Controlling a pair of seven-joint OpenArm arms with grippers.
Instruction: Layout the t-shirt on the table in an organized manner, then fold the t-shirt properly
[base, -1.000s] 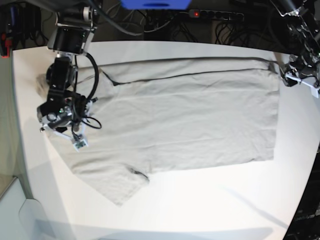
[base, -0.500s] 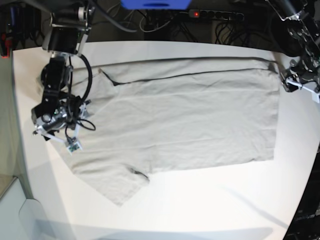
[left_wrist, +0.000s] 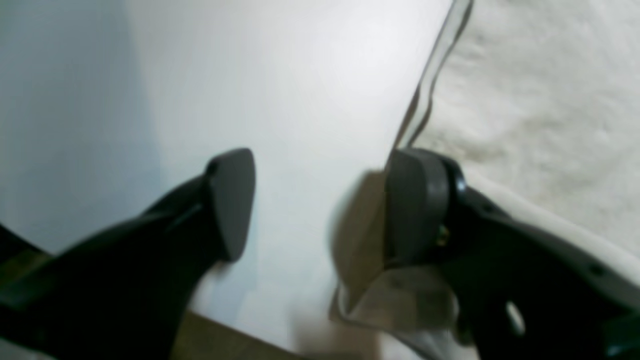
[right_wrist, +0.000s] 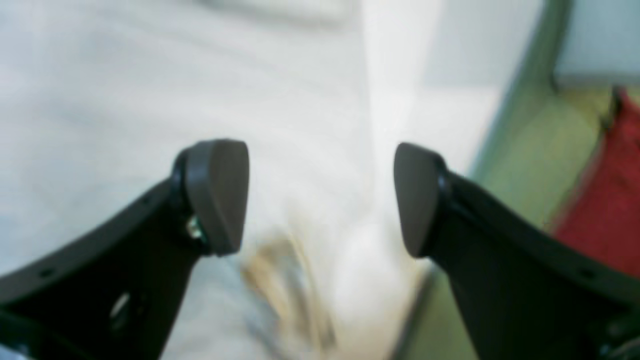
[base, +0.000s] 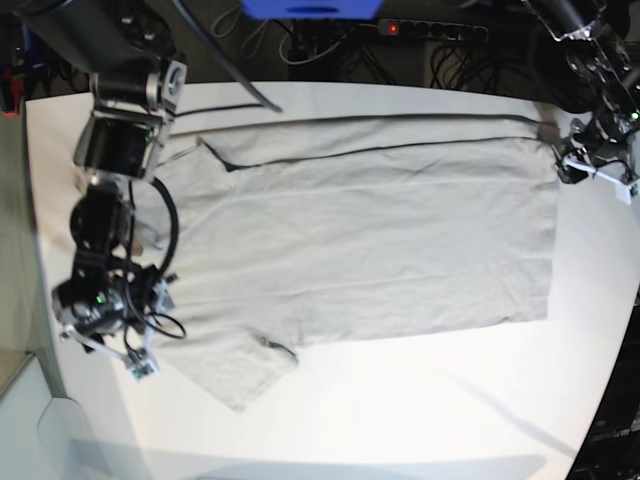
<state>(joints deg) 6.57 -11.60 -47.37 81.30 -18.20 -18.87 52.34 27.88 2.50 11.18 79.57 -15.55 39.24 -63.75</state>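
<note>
Here the t-shirt (base: 360, 240) lies flat — right gripper (right_wrist: 320, 195) released above its sleeve, left gripper (left_wrist: 320, 205) parted at its hem corner

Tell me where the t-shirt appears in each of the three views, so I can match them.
Base: the t-shirt lies spread across the middle of the table.
Left wrist: upper right, its edge beside one finger.
Right wrist: blurred, left and centre.
Shared landmark: the cloth's edge against the white table.
</note>
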